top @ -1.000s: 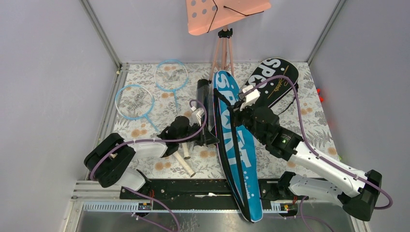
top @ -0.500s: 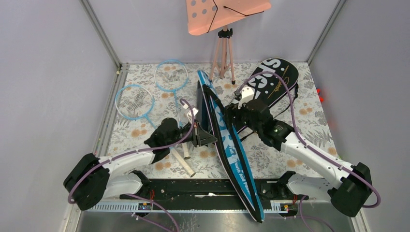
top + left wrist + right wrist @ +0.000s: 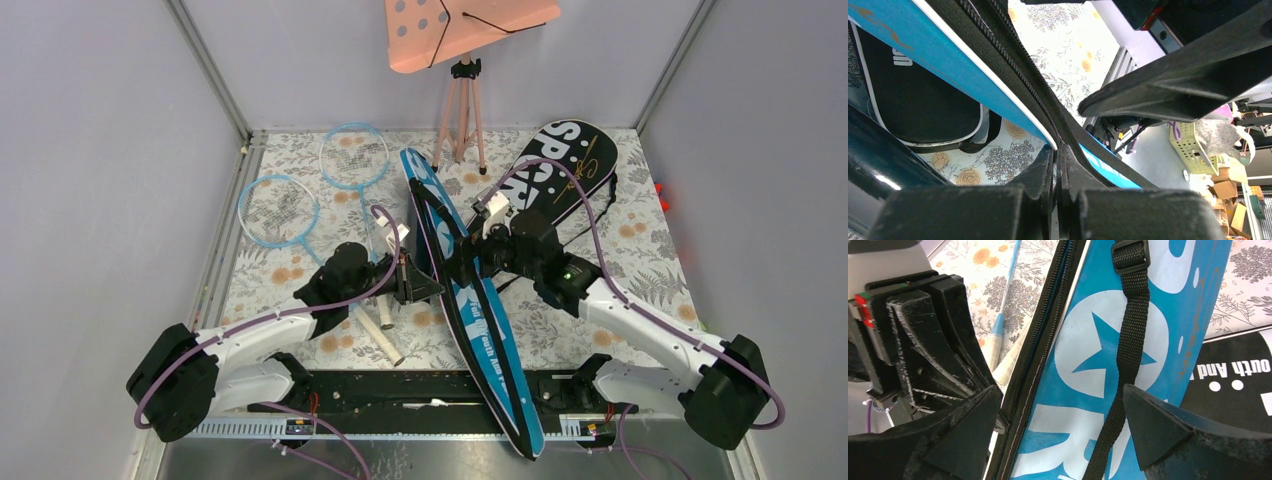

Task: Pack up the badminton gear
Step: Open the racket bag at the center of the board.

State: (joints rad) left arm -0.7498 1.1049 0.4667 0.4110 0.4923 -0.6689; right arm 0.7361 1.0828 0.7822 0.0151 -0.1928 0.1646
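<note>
Left tool (image 3: 1057, 159): clenched on the black zip edge of the blue bag (image 3: 470, 320). You are pinching the seam itself, just left of centre in the top view.
Right tool (image 3: 1058, 412): released. Its jaws stand wide with the bag's blue face and the black strap (image 3: 1128, 340) between them, and nothing is gripped.
Blue bag, long axis: it runs from the upper centre of the top view down to the lower centre-right, and its near end hangs past the front edge of the desk (image 3: 650, 250). It looks tipped up on its side rather than lying flat.
Which tool is nearer: both sit at about mid-length — the left on the zip side, the right over the printed face.
Light-blue rackets (image 3: 280, 210): they lie flat at the upper left of the top view, on your left tool's side and well apart from the bag.
Black bag (image 3: 560, 165): it lies at the upper right, behind the right arm.
What the move turns on: the zip faces left, towards the rackets. You will likely want the right tool to take the opposite lip or the strap, pulling across the long axis to open the mouth.
</note>
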